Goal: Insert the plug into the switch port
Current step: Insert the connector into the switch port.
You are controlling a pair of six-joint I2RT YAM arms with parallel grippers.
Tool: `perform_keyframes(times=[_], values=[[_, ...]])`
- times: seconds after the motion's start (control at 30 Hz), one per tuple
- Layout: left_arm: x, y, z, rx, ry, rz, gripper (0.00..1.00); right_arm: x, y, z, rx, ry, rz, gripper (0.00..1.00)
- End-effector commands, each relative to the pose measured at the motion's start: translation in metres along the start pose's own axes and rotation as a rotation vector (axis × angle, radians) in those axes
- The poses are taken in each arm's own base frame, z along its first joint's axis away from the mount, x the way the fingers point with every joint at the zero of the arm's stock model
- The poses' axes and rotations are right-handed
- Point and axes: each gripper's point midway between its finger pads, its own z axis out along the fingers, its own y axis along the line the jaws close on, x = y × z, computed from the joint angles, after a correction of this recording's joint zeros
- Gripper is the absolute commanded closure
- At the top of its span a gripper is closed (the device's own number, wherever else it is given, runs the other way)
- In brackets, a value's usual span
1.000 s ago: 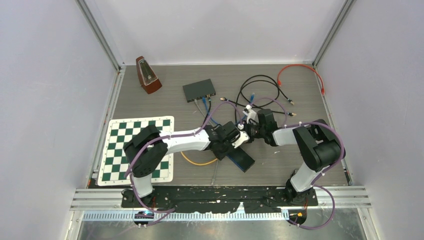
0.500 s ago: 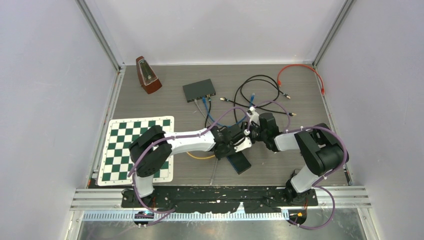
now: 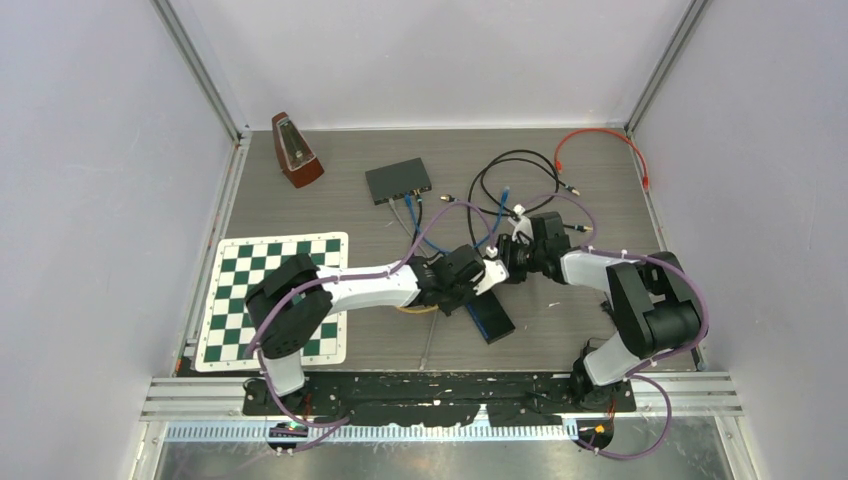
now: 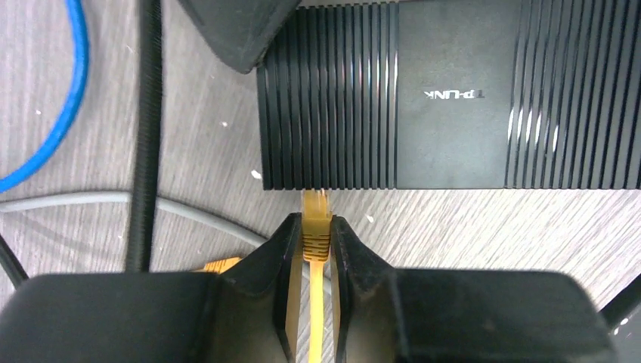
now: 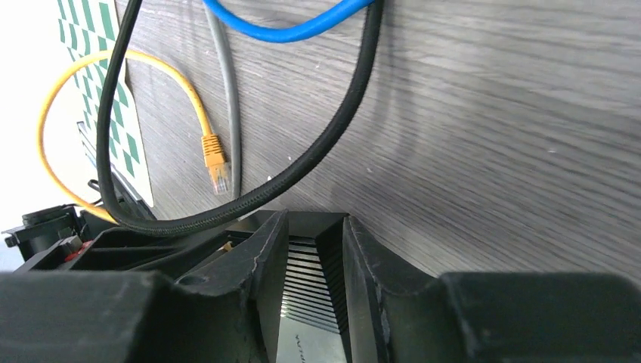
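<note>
— What writing can we read?
— In the left wrist view, white "TP-LINK", upside down, on the black ribbed plastic switch (image 4: 453,91).
— And the plug?
— Our left hand (image 4: 317,246) is pinched narrowly on the yellow cable plug (image 4: 316,215). Its tip meets the switch's edge; whether it sits in a port, we cannot tell.
— The right hand (image 5: 316,227)?
— Its fingers stand partly apart astride the switch's ribbed top; whether they grip it, we cannot tell. This view shows a second plug (image 5: 215,162) beyond the switch, beside a grey cable (image 5: 227,98).
— Only overhead do we see a dark flat box (image 3: 398,181), well behind the switch.
</note>
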Motion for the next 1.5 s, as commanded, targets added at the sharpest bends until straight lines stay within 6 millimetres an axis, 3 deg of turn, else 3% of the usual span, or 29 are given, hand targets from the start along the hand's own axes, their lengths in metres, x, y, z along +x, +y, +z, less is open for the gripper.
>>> perform_keyframes(times=[0.0,0.23,0.43,0.7,1.17,1.47], values=[[-0.064,0.017,-0.022,-0.057,-0.255,-0.053,0.74,-0.002,-0.004,-0.016,0.041,0.062,0.007,0.62],[-0.045,0.017,-0.03,-0.051,-0.243,-0.065,0.58,-0.017,-0.014,-0.028,0.061,0.032,0.002,0.58],[-0.032,0.021,-0.04,-0.001,-0.258,-0.08,0.49,-0.022,-0.005,-0.039,0.051,0.023,-0.03,0.55],[-0.029,0.024,-0.025,0.064,-0.227,-0.057,0.5,-0.016,0.006,-0.047,0.01,0.027,-0.061,0.51],[-0.01,0.017,-0.025,0.151,-0.3,-0.11,0.51,-0.014,0.032,-0.063,-0.053,-0.042,-0.11,0.5],[-0.002,0.021,-0.028,0.175,-0.355,-0.178,0.51,0.003,0.065,-0.042,-0.113,-0.086,-0.091,0.51]])
